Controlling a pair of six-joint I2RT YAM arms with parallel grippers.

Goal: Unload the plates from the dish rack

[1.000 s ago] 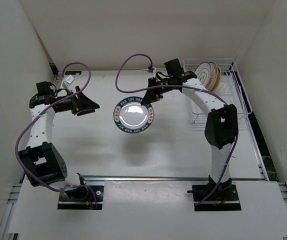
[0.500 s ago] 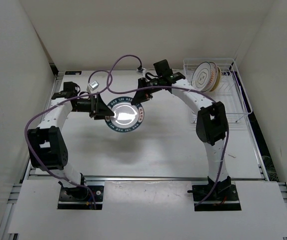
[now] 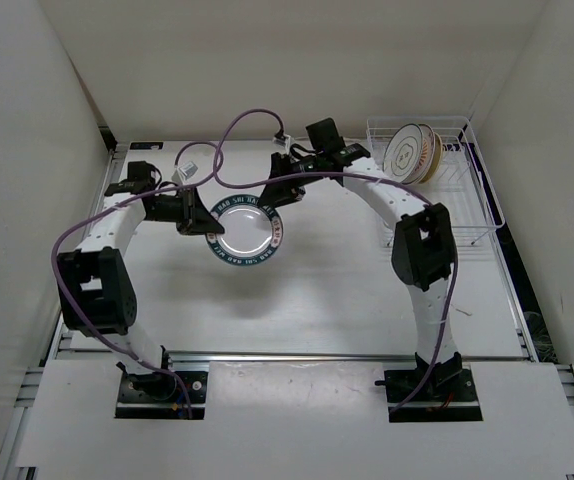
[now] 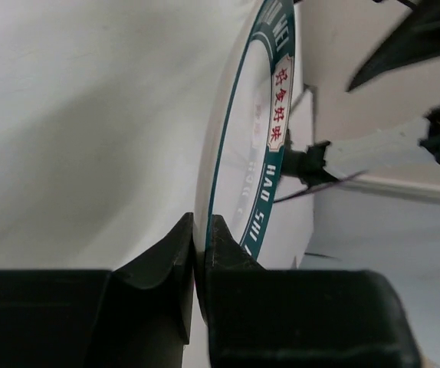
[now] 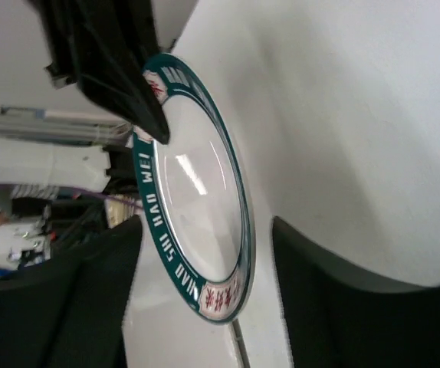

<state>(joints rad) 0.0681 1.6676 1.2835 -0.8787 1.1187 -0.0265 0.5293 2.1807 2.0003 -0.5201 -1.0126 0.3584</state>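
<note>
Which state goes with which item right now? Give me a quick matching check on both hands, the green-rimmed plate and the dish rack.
1. left hand
2. right hand
3. green-rimmed plate
4. dish rack

A. in the far right corner, other plates standing in it
B. fingers spread wide
C. clamped on a plate rim
D. out of the rack, between both hands

Pairs: 1-C, 2-B, 3-D, 4-A.

Left jaws pinched, right jaws apart.
</note>
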